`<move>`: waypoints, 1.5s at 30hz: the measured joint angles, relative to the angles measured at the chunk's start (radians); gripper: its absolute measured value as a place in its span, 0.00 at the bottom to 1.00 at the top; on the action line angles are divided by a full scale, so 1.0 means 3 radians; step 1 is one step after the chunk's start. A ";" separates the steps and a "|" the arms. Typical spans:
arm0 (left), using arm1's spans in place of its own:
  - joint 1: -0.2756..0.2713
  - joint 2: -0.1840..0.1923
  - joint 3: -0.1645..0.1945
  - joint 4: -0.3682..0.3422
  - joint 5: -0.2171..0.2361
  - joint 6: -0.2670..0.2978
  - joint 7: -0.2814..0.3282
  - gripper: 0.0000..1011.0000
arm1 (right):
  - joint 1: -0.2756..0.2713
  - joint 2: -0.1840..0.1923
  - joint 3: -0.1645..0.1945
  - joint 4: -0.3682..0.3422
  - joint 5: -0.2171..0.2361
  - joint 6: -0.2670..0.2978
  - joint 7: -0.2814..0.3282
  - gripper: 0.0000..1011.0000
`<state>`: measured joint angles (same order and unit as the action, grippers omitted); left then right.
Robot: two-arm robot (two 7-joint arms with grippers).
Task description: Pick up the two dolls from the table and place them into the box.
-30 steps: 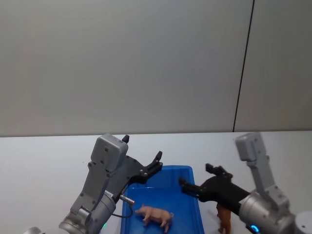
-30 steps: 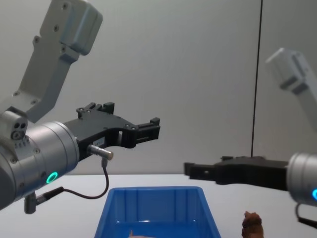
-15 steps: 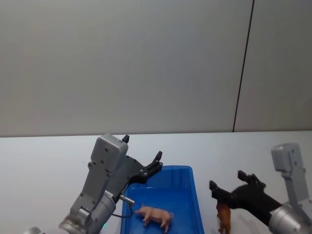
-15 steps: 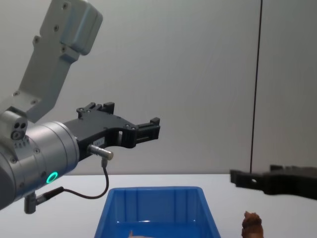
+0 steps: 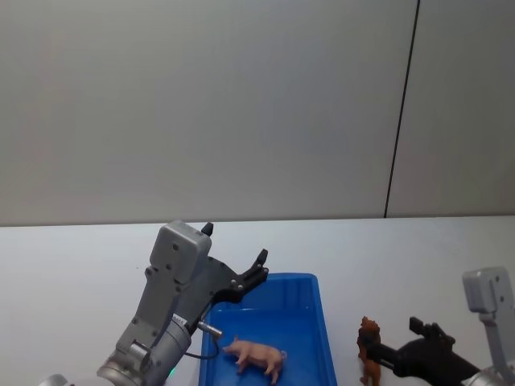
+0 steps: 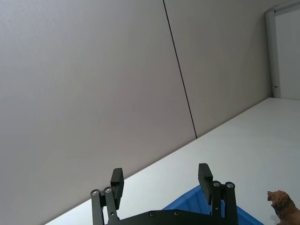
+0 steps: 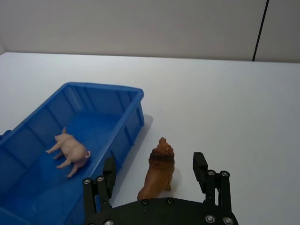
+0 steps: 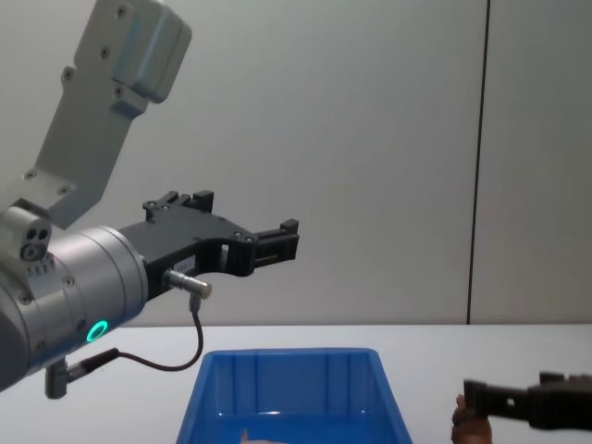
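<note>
Blue plastic box point(image 5: 294, 278) is sitting on the white surface point(image 7: 225, 103) directly in front of the robot, and it is already containing one doll: the pink pig point(image 7: 69, 151) is resting on the box floor, clear of the walls. The second doll, the reddish-brown lion point(image 7: 158, 171), is standing upright on the surface just beside the right-hand wall of the box, outside it and not touching it. The task is therefore judged to be about half complete. The right gripper point(image 7: 154, 165) is working low over the surface at the lion. Its jaws are spread wide, and in the right wrist view the lion is showing between the two fingers with a gap on each side, so nothing is being gripped yet. The left gripper point(image 6: 161, 174) is hanging raised above the left part of the box, pointing forward, with its jaws also spread wide and carrying nothing. It is judged to be idle. The steps left, as a judgement from this layout, are closing the right jaws on the lion, lifting it, carrying it leftward over the thick rim, and releasing it inside. The count is as follows: two dolls, one inside the box and one on the surface; one box; two grippers, both with empty jaws.
</note>
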<state>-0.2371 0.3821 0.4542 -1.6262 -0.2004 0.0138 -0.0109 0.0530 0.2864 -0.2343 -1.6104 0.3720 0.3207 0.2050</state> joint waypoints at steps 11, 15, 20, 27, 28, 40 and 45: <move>0.0000 0.0000 0.0000 0.0000 0.0000 0.0000 0.0000 0.99 | 0.0018 -0.0049 -0.0033 0.0213 0.0032 0.0033 0.0003 0.99; 0.0000 0.0000 0.0000 0.0000 0.0000 0.0000 0.0000 0.99 | 0.0046 -0.0079 -0.0049 0.0286 0.0033 0.0034 0.0003 0.99; 0.0000 0.0000 0.0000 0.0000 0.0000 0.0000 0.0000 0.99 | 0.0090 -0.0121 -0.0074 0.0381 0.0030 0.0034 0.0007 0.99; 0.0000 0.0000 0.0000 0.0000 0.0000 0.0000 0.0000 0.99 | 0.0140 -0.0166 -0.0101 0.0474 0.0012 0.0047 0.0014 0.99; 0.0000 0.0000 0.0000 0.0000 0.0000 0.0000 0.0000 0.99 | 0.0143 -0.0168 -0.0103 0.0479 0.0010 0.0049 0.0014 0.99; 0.0000 0.0000 0.0000 0.0000 0.0000 0.0000 0.0000 0.99 | 0.0198 -0.0210 -0.0125 0.0575 -0.0020 0.0096 0.0009 0.74; 0.0000 0.0000 0.0000 0.0000 0.0000 0.0000 0.0000 0.99 | 0.0220 -0.0222 -0.0131 0.0600 -0.0042 0.0123 -0.0006 0.58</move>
<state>-0.2371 0.3821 0.4542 -1.6262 -0.2004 0.0138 -0.0109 0.1190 0.2197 -0.2738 -1.4305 0.3593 0.3576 0.2032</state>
